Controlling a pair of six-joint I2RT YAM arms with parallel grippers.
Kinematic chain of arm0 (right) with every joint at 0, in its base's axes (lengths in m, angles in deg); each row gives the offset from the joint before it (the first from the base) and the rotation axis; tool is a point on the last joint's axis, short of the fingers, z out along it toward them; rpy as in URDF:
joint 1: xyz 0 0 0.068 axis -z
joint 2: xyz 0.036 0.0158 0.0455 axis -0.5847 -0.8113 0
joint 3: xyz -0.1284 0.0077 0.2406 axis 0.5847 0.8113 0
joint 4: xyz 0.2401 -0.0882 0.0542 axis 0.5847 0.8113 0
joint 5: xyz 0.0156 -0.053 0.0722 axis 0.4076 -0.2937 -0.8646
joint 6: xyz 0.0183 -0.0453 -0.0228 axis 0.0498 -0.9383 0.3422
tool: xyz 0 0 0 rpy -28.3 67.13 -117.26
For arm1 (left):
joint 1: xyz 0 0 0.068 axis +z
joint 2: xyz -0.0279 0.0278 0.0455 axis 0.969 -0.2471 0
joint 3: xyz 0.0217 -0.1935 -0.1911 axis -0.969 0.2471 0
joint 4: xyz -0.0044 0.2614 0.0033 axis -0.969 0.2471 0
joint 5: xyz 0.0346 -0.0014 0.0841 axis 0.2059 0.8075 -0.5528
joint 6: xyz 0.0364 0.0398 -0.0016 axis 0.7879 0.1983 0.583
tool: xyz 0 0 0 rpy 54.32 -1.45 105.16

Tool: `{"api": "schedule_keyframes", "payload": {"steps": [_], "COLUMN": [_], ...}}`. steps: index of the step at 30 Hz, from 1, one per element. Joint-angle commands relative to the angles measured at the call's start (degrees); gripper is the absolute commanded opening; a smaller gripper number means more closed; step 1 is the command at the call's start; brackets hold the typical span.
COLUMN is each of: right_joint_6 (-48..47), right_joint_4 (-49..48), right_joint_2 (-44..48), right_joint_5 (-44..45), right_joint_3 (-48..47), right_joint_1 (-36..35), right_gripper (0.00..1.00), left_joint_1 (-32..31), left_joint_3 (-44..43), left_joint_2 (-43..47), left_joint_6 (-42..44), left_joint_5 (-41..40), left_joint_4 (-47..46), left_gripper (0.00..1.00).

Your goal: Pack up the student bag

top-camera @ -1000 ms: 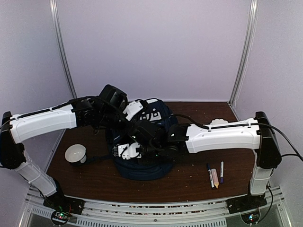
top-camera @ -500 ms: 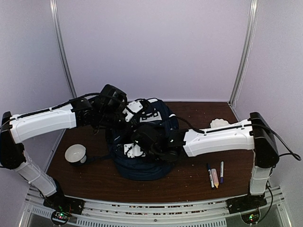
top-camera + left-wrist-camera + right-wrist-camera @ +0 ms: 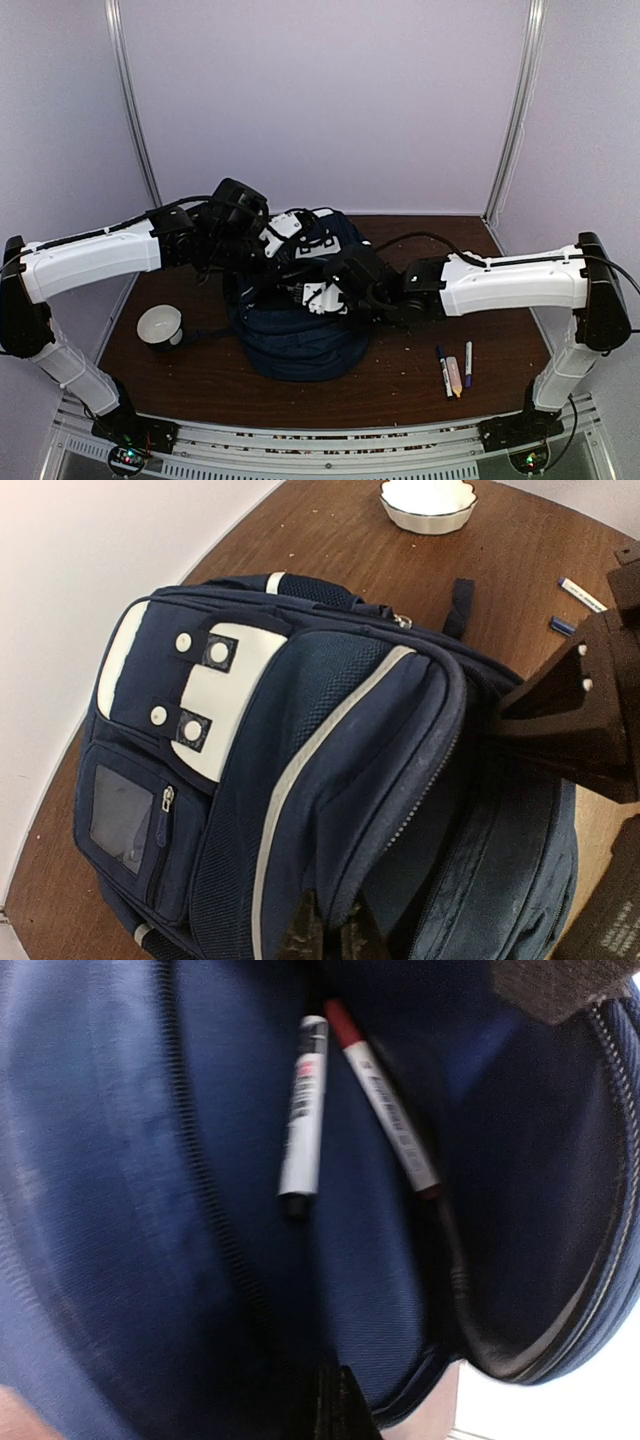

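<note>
— Two grippers are to be accounted for. How is each one set?

— The left gripper (image 3: 322,938) is seen pinched tight on the zip edge of the large navy-blue fabric backpack (image 3: 300,730) with white patches, at the rim of its main opening. The right gripper (image 3: 335,1400) is closed on nothing, with its fingers drawn together over the blue lining of the open compartment.

— Where is the backpack placed?

— It is set in the middle of the brown wooden table (image 3: 400,385), between the two arms, with its white-patched front turned to the far side.

— What is seen inside it?

— A white marker with black ends (image 3: 303,1100) and a white marker with a red cap (image 3: 385,1100) are lying on the lining, close together but apart.

— And around it?

— A round white bowl (image 3: 160,325) is seen left of the backpack and a scalloped white dish (image 3: 428,505) at the far right. Three loose markers (image 3: 453,370) are laid side by side on the right.
</note>
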Motion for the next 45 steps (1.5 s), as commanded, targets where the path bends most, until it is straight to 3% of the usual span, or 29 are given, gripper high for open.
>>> {"api": "schedule_keyframes", "payload": {"steps": [1,4,9,12,15,19,29,45], "right_joint_6": [2.48,3.04,1.43,-1.78,-10.21,-19.77,-30.40,-37.96], "right_joint_4": [10.21,17.94,27.22,32.03,39.41,44.81,42.88,28.41], "right_joint_2": [5.95,10.80,18.65,23.38,28.01,31.08,31.79,26.91], "right_joint_5": [-10.67,-20.40,-31.88,-34.18,-35.34,-28.16,-20.04,-14.18], "right_joint_3": [-0.67,0.77,10.48,16.81,20.99,26.58,30.28,35.68], "right_joint_1": [0.46,1.71,7.02,12.37,18.22,20.55,21.33,21.36], "right_gripper": [0.07,0.16,0.17,0.17,0.16,0.20,0.33,0.35], "left_joint_1": [0.52,0.50,0.52,0.73,0.73,0.69,0.73,0.72], "left_joint_3": [-1.30,-1.59,-1.48,0.45,-4.97,-3.19,-3.35,-3.50], "left_joint_2": [1.79,1.62,3.35,2.44,-1.45,-1.19,-1.71,-1.22], "left_joint_6": [0.02,-0.04,1.95,1.56,1.80,1.49,1.61,1.76], "left_joint_5": [-0.96,-1.59,-6.87,-3.37,0.09,-0.08,0.87,0.06], "left_joint_4": [-4.85,-4.33,-3.94,-6.16,-0.40,-2.24,-2.03,-1.81], "left_gripper": [0.00,0.00,0.00,0.00,0.00,0.00,0.00,0.00]}}
